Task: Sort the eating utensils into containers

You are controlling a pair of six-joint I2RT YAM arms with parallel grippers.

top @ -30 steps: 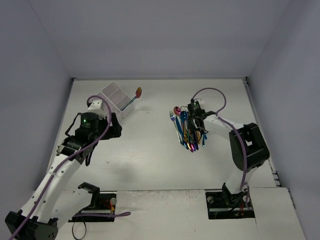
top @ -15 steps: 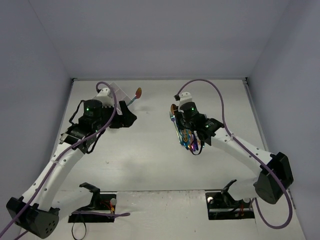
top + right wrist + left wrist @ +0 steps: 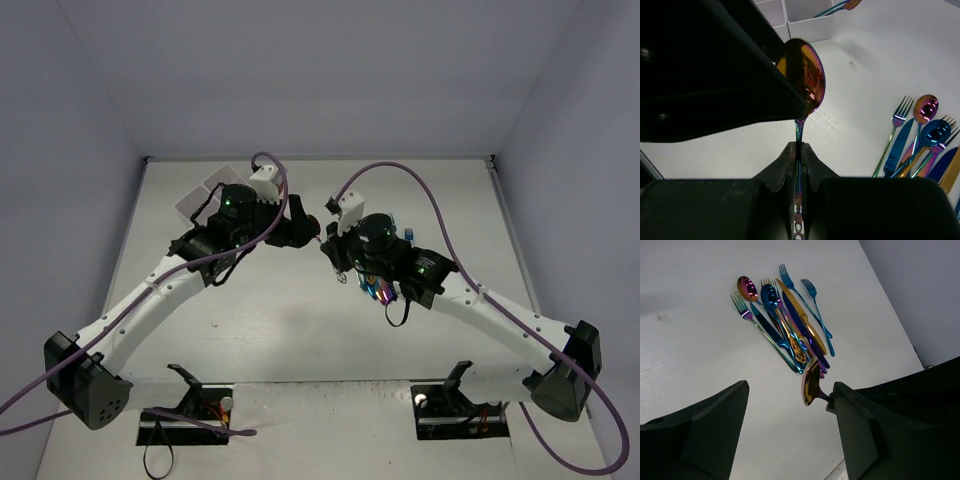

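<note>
Eating utensils: most of the set lies unsorted in one loose fanned pile on the white matte table, below the right arm in the top view. It holds forks, spoons and knives overlapping, handles bunched together, all thin polished metal with mirror-like iridescent blue, purple, pink and gold finishes and slender handles. Just beyond the pile is a mid-air handover. The right gripper, jaws pressed together, pinches one gold-pink spoon by its narrow handle, the oval bowl pointing up. The left gripper has jaws spread, one to each side of the bowl, and is not gripping it yet as far as I can tell. Farther left is the white box, thin rigid walls and square compartments, with one leaning utensil already in it, teal handle, coppery bowl sticking over the rim. Judgement: early stage, one piece sorted, one in transfer, the rest to go.
</note>
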